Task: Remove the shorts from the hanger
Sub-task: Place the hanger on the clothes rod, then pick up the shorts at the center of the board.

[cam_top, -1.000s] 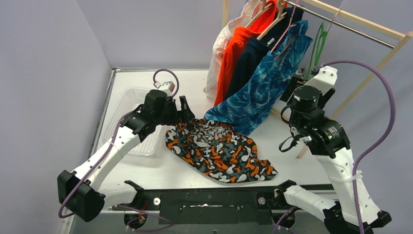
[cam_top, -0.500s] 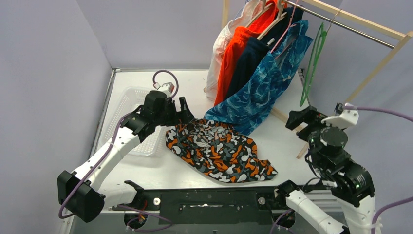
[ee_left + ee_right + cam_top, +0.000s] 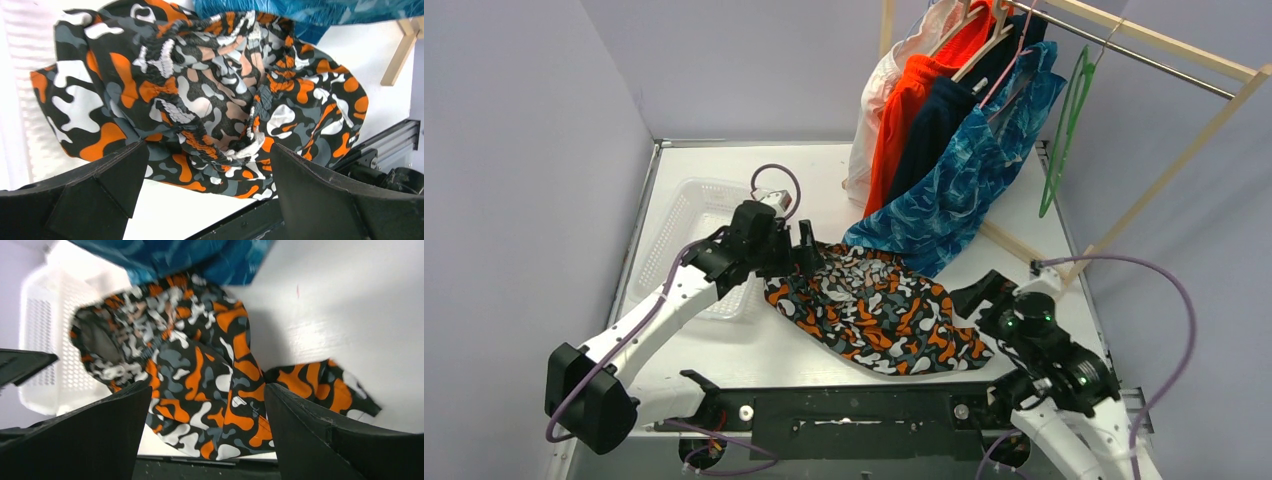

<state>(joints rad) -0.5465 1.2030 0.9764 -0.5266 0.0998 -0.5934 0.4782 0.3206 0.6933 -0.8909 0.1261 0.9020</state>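
Note:
The camouflage shorts [image 3: 874, 310] lie crumpled on the white table, off any hanger. My left gripper [image 3: 807, 245] hovers open over their elastic waistband [image 3: 200, 135], holding nothing. My right gripper [image 3: 977, 296] is open well above their right edge, and the patterned fabric [image 3: 200, 370] shows between its fingers without being pinched. Teal-blue shorts [image 3: 964, 170], navy shorts [image 3: 929, 120], orange shorts [image 3: 899, 110] and white shorts [image 3: 869, 115] hang on hangers on the rail. A bare green hanger [image 3: 1064, 130] hangs to their right.
A white perforated basket [image 3: 689, 230] sits at the left of the table, just behind the left gripper. The wooden rack [image 3: 1184, 150] slants across the back right, with its foot bar [image 3: 1014, 240] on the table. A black frame rail [image 3: 854, 410] runs along the near edge.
My right arm came away from the green hanger at the rack and dropped to the near right edge of the camouflage shorts, jaws wider. The left gripper moved slightly down.

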